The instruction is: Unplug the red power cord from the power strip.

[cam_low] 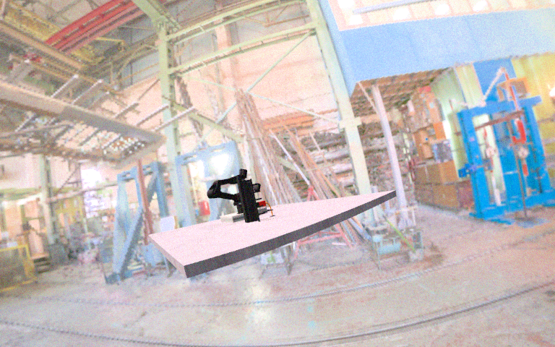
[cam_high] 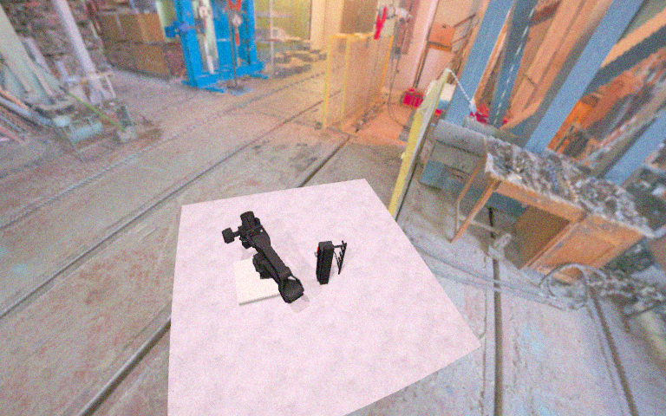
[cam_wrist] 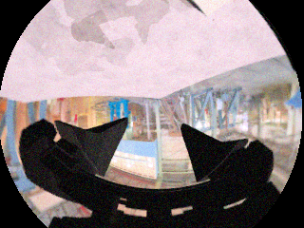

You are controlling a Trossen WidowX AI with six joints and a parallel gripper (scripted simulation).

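Note:
The black power strip [cam_high: 323, 264] [cam_low: 248, 202] stands upright on the table. A red part [cam_high: 316, 251] [cam_low: 261, 203], apparently the red plug, shows at its arm-facing side; whether it sits in a socket cannot be told. A thin orange line [cam_low: 271, 210], perhaps cord, runs down beside it. My gripper [cam_wrist: 155, 123] is open and empty, its two dark fingers wide apart. In the top view the arm's far end is up and left, well apart from the strip. Neither plug nor strip shows in the wrist view.
The pale table [cam_high: 304, 362] [cam_low: 212, 241] [cam_wrist: 190, 52] carries everything. The arm [cam_high: 275, 260] [cam_low: 229, 180] stands by a white base plate [cam_high: 250, 296]. A thin black frame [cam_high: 341, 256] stands at the strip's other side. Shadows fall on the table in the wrist view.

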